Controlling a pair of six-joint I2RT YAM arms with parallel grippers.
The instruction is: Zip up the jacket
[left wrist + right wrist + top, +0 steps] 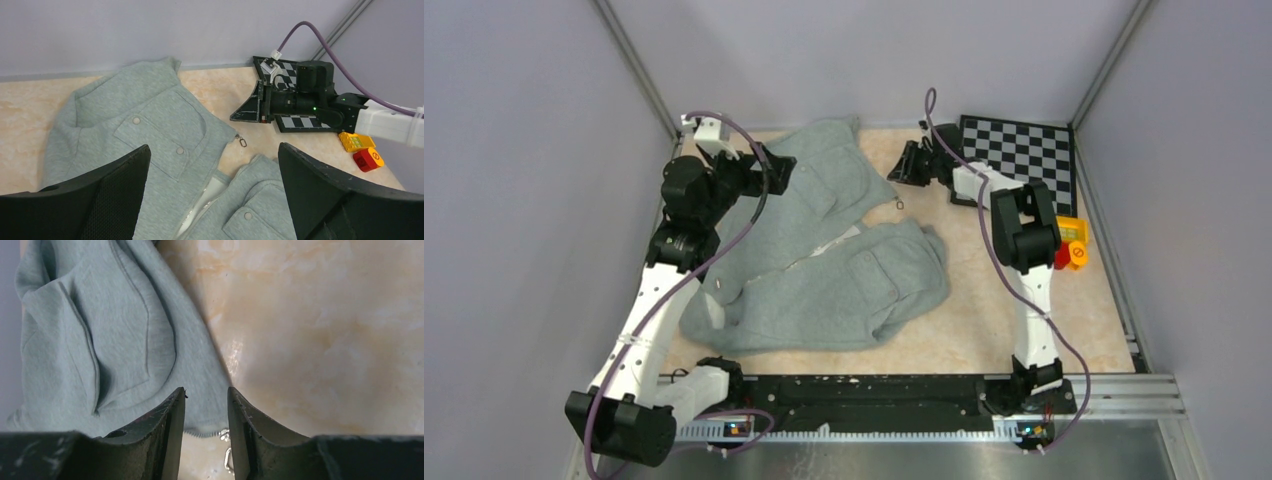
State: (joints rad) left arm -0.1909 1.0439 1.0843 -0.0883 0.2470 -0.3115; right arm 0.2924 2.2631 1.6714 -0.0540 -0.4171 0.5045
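The light-grey fleece jacket (824, 260) lies spread on the table, its front open at the top and its pale zipper (210, 192) showing between the two halves. The metal zipper pull (242, 142) rests on the table at the upper flap's corner. My right gripper (206, 390) hovers low over that corner, jaws narrowed but apart, with the pull (229, 457) and the zipper's end in the gap, close to the right finger. From the top view my right gripper (902, 170) sits just behind the pull (899, 206). My left gripper (214, 148) hangs wide open above the jacket's upper half.
A black-and-white checkerboard (1019, 150) lies at the back right corner. A yellow block (356, 141) and a red block (368, 159) sit by the right wall. Grey walls enclose the table on three sides; a metal rail (1114, 390) runs along the near edge.
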